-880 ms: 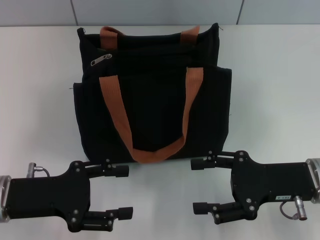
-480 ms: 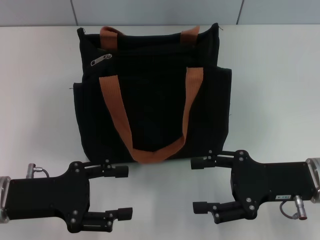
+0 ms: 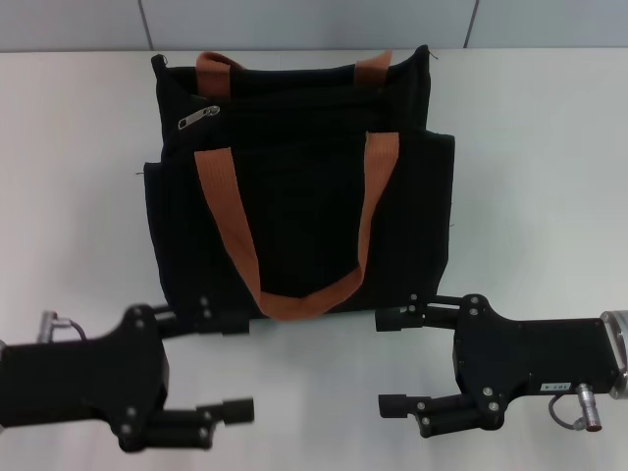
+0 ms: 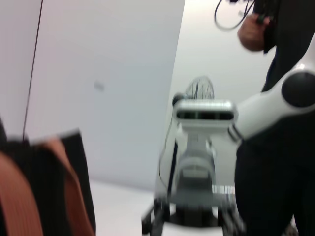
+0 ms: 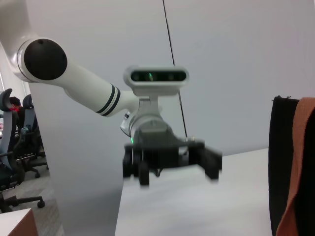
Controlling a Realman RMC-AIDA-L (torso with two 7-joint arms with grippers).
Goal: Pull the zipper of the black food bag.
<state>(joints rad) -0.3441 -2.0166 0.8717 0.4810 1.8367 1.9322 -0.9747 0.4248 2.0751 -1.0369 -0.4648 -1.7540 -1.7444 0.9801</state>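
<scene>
The bag [image 3: 299, 186] fills the upper centre of the head view, lying on a white table [image 3: 540, 177] with 2 orange straps [image 3: 231, 231] across its front. The zipper [image 3: 198, 117] sits in the bag's upper left corner, well apart from both grippers. The left gripper [image 3: 228, 365] is at the lower left of the frame, fingers spread and grasping nothing, its upper finger touching or overlapping the bag's bottom edge. The right gripper [image 3: 390, 362] is at the lower right, also spread and empty, its upper finger just below the bag's bottom edge. A small label on the right gripper's body is too small to read.
</scene>
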